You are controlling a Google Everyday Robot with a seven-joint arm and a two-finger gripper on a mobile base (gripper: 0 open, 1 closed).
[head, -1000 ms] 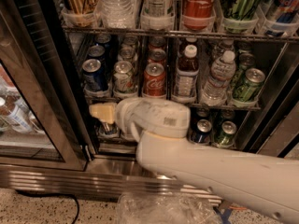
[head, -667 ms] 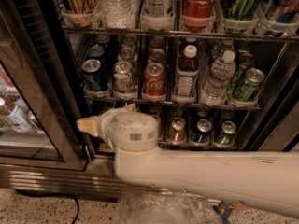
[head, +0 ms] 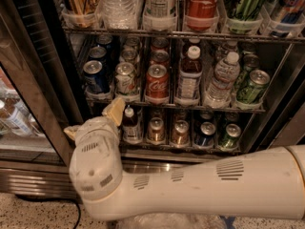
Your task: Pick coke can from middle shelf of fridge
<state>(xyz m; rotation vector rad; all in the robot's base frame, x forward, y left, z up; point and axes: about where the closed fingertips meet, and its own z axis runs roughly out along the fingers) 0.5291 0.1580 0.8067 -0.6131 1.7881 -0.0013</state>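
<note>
Red coke can (head: 157, 82) stands frontmost in its lane on the middle shelf (head: 188, 106) of the fridge (head: 28, 97), easy to reach. Our gripper (head: 93, 123) hangs below-left of it, spread wide and empty, so we judge it needs raising.

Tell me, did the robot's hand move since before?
Yes. The gripper slid left and lower, away from below the coke can toward the door frame.

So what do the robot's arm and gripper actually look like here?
The arm is a thick, smooth off-white tube with small grey vent slits, ending in a rounded wrist housing. The gripper, low in front of the fridge, has two flat tan fingers, spread open. No cables show on it.
</note>
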